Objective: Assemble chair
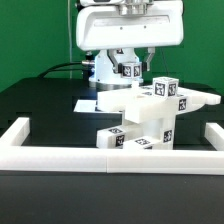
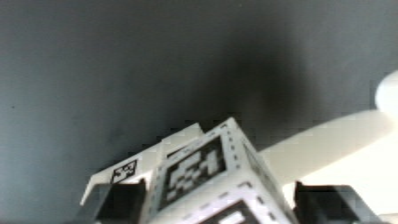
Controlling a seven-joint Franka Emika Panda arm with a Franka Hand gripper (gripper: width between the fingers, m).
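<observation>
The partly built chair [image 1: 152, 115] stands mid-table in the exterior view: stacked white slabs and blocks with black-and-white tags, and a tagged block [image 1: 165, 90] on top. Low tagged pieces [image 1: 113, 138] sit at its front. My gripper [image 1: 136, 66] hangs behind and above it, shut on a small white tagged chair piece [image 1: 130, 70]. In the wrist view that piece [image 2: 210, 170] fills the space between my two dark fingers [image 2: 121, 203], and my gripper [image 2: 222, 208] presses on both its sides. The piece hangs over the black table.
A long low white barrier wall [image 1: 110, 157] runs along the front, with short arms at both ends. The marker board [image 1: 90, 103] lies flat on the black table [image 1: 40, 110], to the exterior view's left of the chair. The arm's white base [image 1: 104, 68] stands behind.
</observation>
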